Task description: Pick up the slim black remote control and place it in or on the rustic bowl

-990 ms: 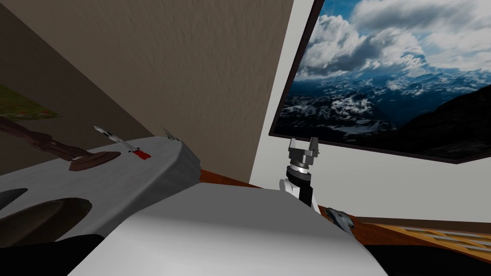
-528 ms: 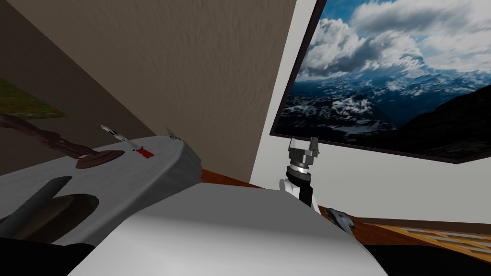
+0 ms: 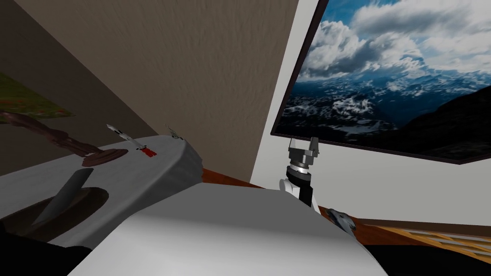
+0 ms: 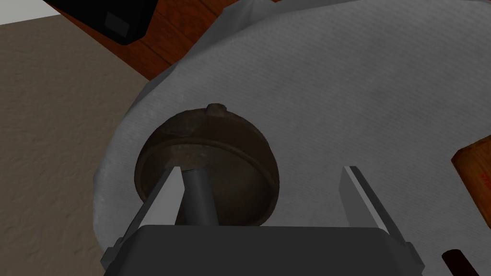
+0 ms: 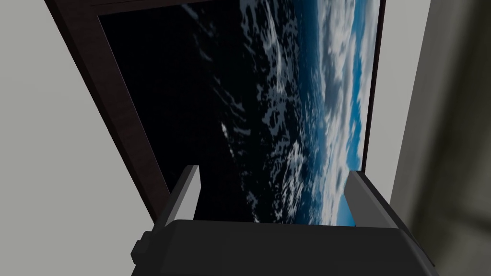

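A dark brown, rough bowl (image 4: 211, 143) stands on the grey-clothed table (image 4: 364, 96), close to its edge. The slim dark grey remote (image 4: 198, 196) leans inside the bowl, its top end by one finger (image 4: 163, 199) of my left gripper (image 4: 263, 168), which hovers right above the bowl with its fingers wide apart and open. In the head view the remote (image 3: 64, 194) slants up out of the bowl (image 3: 72, 213) at the lower left. My right gripper (image 3: 303, 143) is raised at mid-picture, away from the table, open and empty (image 5: 274, 170).
Farther along the table (image 3: 153, 167) are a brown wooden stand (image 3: 103, 155), a small white and red item (image 3: 130, 141) and a small metal piece (image 3: 173, 133). A wooden block (image 4: 474, 165) lies beside the bowl. Brown wood floor (image 4: 158, 52) shows beyond the table edge.
The remote has come into the head view over the bowl and shifted right, now leaning in it. The head camera has moved slightly. The right arm is still.
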Motion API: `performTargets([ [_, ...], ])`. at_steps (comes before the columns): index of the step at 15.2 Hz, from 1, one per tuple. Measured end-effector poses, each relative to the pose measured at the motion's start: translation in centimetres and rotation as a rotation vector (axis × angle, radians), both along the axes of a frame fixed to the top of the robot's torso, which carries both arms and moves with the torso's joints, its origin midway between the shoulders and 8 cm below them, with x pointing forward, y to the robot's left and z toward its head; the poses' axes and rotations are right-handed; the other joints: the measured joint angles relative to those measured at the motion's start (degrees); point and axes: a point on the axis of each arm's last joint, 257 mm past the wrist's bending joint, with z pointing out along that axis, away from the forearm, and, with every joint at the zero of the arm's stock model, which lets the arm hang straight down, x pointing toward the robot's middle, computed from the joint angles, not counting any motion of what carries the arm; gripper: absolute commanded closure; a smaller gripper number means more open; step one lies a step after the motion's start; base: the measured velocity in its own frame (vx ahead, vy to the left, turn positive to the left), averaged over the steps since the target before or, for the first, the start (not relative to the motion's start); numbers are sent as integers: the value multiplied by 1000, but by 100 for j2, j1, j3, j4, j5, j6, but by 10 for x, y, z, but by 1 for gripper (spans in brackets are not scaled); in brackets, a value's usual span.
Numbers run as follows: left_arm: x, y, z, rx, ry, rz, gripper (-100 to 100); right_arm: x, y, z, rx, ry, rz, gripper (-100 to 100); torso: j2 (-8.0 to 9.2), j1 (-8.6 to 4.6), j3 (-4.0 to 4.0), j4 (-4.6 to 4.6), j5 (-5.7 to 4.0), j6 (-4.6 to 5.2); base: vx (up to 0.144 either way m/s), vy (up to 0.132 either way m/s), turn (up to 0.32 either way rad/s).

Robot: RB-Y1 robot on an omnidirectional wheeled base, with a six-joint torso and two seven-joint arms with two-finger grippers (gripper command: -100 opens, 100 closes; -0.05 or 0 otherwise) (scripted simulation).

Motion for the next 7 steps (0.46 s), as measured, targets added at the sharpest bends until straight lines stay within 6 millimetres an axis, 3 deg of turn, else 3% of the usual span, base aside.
performTargets([
  [7, 4, 1, 3, 4, -8, -13, -100, 0, 0, 0, 0, 0, 0, 0, -4, -3, -2, -1, 0, 0, -4, 3, 2],
])
